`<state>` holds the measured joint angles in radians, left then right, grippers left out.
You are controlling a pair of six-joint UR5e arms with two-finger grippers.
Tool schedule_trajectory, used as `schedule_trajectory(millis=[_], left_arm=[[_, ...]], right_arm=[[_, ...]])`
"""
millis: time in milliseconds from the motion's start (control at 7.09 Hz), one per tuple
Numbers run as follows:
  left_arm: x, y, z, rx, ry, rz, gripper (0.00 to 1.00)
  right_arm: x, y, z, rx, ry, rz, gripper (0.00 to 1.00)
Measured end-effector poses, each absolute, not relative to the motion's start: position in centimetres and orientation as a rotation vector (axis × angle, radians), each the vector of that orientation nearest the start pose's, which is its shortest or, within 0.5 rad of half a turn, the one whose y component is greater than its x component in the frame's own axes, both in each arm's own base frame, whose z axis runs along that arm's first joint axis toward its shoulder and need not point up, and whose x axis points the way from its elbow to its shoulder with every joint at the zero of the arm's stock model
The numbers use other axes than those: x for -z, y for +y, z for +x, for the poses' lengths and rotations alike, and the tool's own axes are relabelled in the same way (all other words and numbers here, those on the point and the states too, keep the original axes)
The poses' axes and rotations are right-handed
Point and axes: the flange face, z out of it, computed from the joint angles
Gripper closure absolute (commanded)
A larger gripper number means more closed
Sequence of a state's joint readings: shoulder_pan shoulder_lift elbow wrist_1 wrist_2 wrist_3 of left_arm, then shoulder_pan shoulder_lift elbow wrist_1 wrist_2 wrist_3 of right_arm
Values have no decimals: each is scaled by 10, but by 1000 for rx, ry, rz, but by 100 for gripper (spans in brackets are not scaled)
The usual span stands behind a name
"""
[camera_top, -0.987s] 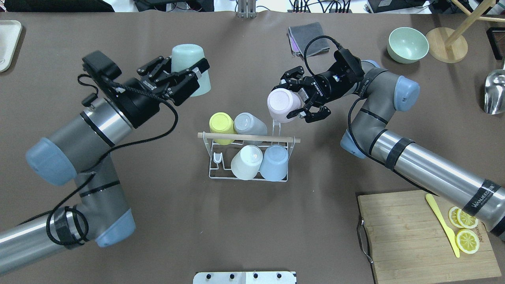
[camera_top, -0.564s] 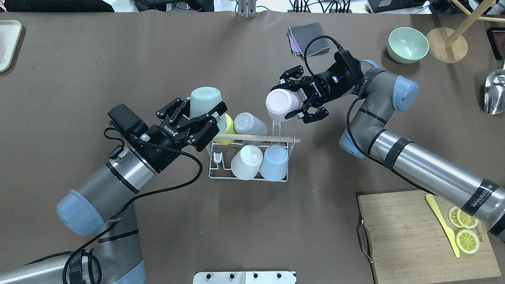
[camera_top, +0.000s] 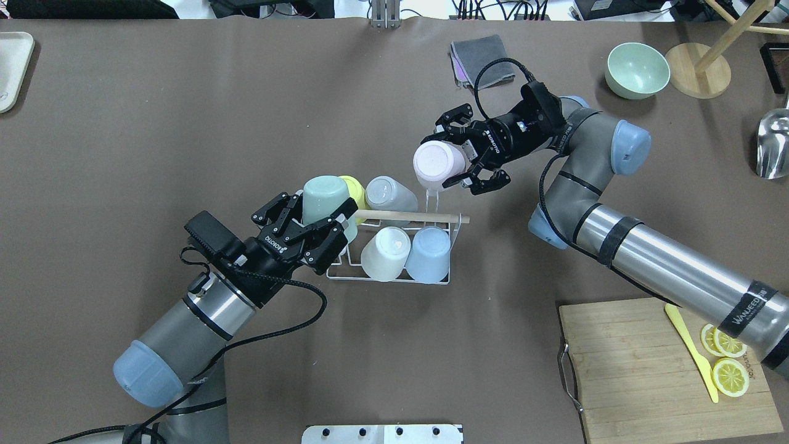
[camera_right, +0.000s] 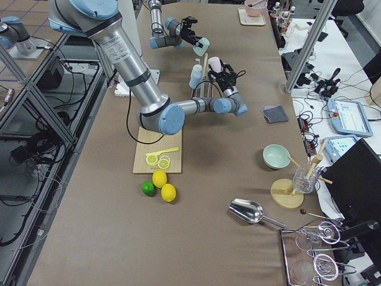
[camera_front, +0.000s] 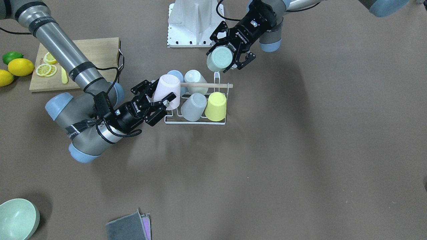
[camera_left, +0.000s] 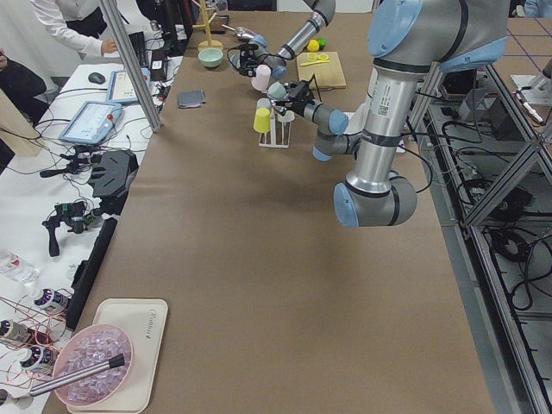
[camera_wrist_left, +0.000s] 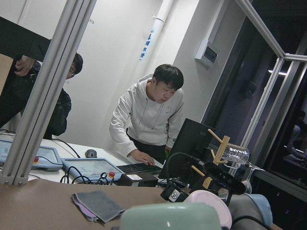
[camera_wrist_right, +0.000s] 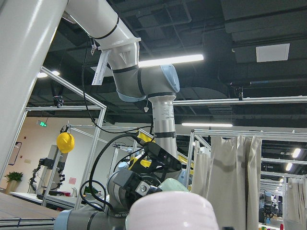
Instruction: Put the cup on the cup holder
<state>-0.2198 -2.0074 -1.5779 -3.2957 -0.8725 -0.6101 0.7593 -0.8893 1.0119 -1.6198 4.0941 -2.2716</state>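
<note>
Overhead exterior | left fingers [camera_top: 275, 211] clamp mint cup [camera_top: 325, 196] | right fingers [camera_top: 455, 116] clamp pink cup [camera_top: 435, 164]

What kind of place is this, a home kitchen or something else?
Probably a robotics lab, not a home: a brown-covered table beside aluminium framing, an operator at a monitor, and control tablets on a side bench.

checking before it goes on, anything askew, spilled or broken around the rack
Nothing looks spilled or damaged. The four cups on the cup holder lean at different angles, yet all sit upside down on it. The left hand holds a mint cup by one end, the right hand a pink cup by the other.
</note>
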Motion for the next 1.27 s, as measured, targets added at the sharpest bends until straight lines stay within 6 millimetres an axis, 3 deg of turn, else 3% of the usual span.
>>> schedule_trajectory(millis=[141, 282, 423, 564, 705, 846, 1269], left_arm=[[-261, -308, 490, 297, 1436, 1423, 100], [-266, -305, 497, 292, 1430, 1416, 100], [-271, -303, 502, 288, 1421, 1411, 100], [-275, -303, 506, 288, 1408, 1408, 100], [-278, -303, 509, 292, 1396, 1407, 92], [-278, -302, 510, 297, 1394, 1407, 5], [-266, -301, 503, 303, 1400, 1434, 2]], right_arm=[[-357, -569, -495, -942, 2173, -1983, 42], [-357, -568, -497, -941, 2177, -1979, 17], [-357, -567, -498, -939, 2181, -1974, 1], [-357, -566, -500, -936, 2185, -1971, 1], [-357, -566, -500, -933, 2187, -1970, 1], [-357, -566, -500, -931, 2189, -1969, 1], [-356, -571, -494, -915, 2206, -1969, 2]])
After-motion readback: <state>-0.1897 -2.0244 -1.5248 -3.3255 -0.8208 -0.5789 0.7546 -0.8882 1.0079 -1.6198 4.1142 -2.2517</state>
